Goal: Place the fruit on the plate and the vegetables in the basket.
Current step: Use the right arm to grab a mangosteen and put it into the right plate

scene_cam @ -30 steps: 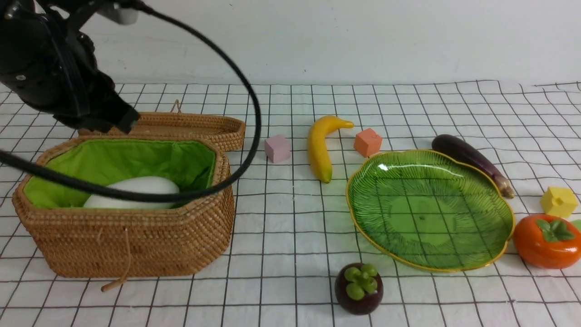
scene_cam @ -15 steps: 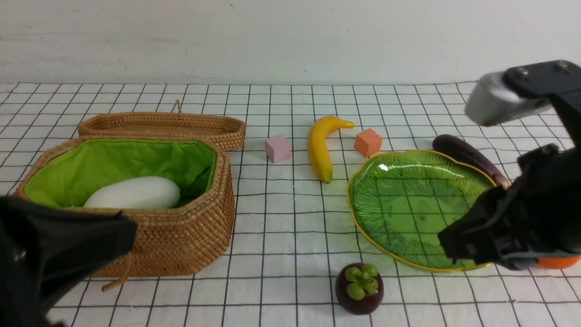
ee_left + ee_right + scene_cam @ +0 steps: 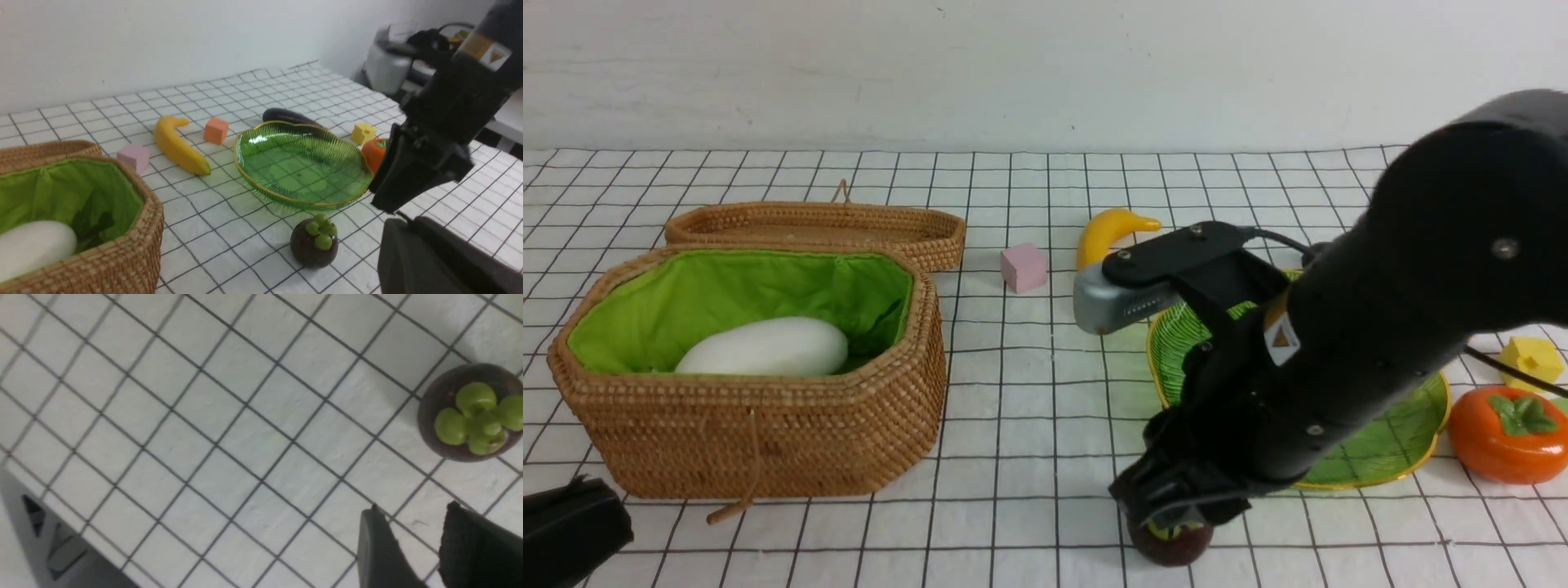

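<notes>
The woven basket (image 3: 768,441) with green lining holds the white radish (image 3: 764,347). My right gripper (image 3: 1176,510) is open and empty, well above the front of the table, right above the mangosteen (image 3: 1172,545); in the right wrist view the mangosteen (image 3: 474,416) lies a little beyond my open gripper (image 3: 412,510). My arm hides part of the green plate (image 3: 1396,441) and of the banana (image 3: 1107,229). The persimmon (image 3: 1507,433) sits right of the plate. The eggplant (image 3: 286,115) lies behind the plate. My left gripper (image 3: 605,523) looks shut and empty at the front left corner.
The shallow woven lid (image 3: 817,229) lies behind the basket. A pink cube (image 3: 1023,267) is left of the banana, an orange cube (image 3: 215,130) behind the plate, and a yellow cube (image 3: 1531,359) behind the persimmon. The cloth is a white grid.
My left arm has pulled back from above the basket down to the front left corner. My right arm has swung in from the right, across the plate, to over the mangosteen.
</notes>
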Tool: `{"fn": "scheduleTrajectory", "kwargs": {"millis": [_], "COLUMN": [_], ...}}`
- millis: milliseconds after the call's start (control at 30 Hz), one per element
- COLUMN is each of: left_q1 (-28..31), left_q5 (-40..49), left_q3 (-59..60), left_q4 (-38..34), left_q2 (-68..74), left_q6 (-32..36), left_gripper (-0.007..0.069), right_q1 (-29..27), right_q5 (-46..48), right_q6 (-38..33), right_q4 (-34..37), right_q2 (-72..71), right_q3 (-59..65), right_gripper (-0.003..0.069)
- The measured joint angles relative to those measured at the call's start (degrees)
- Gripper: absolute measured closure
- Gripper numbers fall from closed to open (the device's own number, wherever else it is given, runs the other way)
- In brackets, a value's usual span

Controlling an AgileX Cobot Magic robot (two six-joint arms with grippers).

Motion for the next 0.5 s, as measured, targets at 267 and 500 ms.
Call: {"fn": "scheduleTrajectory", "kwargs": {"millis": [267, 500], "left_q1": [0.0, 0.0], "left_q5": [0.0, 1.0], "left_q3": [0.0, 0.0], "left_q4": [-0.5, -1.1], "left_q2": [-0.1, -0.1], "left_q6": [-0.2, -0.2], "left_gripper": [0.0638, 0.0638], "right_q1": [-4.6, -5.2], "right_q5": [-1.0, -5.8], "right_q6": [2.3, 3.6], "right_q4": [-2.7, -3.5], "right_q2": [7.5, 15.9], "right_q3": [-0.5, -0.5], "right_gripper": [0.0104, -0.0017]}}
